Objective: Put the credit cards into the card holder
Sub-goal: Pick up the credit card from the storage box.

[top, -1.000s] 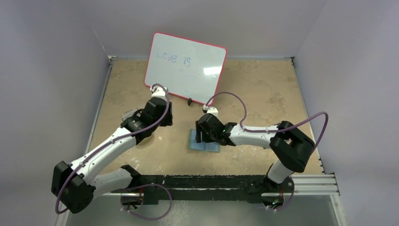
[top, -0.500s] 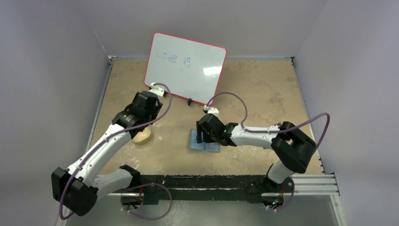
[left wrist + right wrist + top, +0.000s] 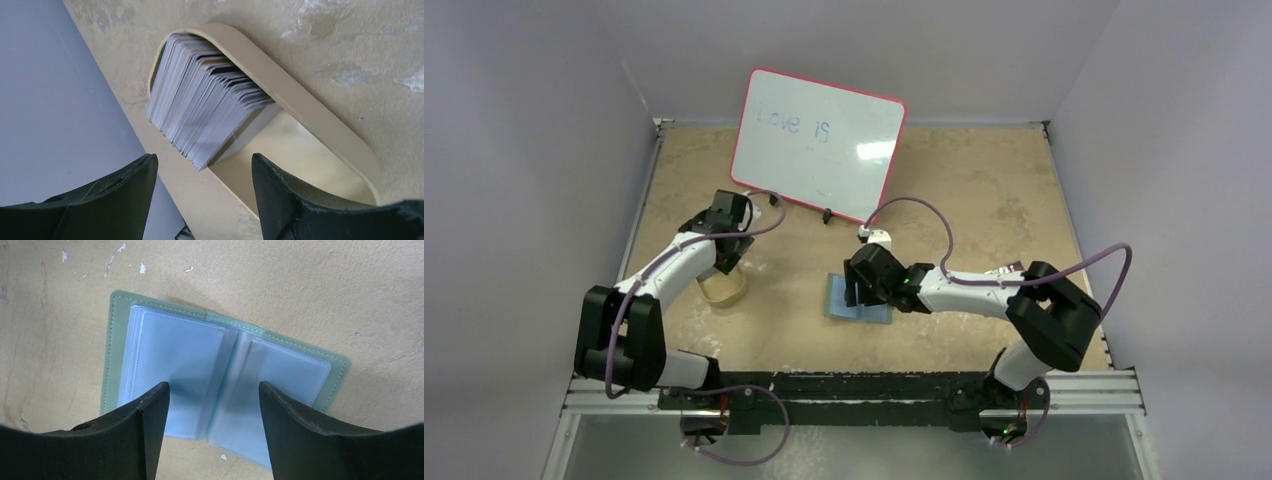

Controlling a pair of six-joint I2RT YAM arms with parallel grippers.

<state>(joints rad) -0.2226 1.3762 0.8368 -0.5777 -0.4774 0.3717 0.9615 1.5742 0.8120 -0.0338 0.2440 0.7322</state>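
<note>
The credit cards stand on edge as a thick stack, whitish and pale blue, in a beige oval tray. My left gripper is open and empty just above the near end of the stack; in the top view the left gripper hangs over the tray. The card holder lies open flat, sage green outside with clear pale blue pockets. My right gripper is open and empty right above its near edge, as the top view shows too for the right gripper and the card holder.
A pink-rimmed whiteboard with faint writing leans at the back of the table. The left wall runs close beside the tray. The metal rail runs along the table's near edge.
My left arm has swung left and down, bringing its gripper over the beige tray. My right gripper has stayed over the open card holder.
</note>
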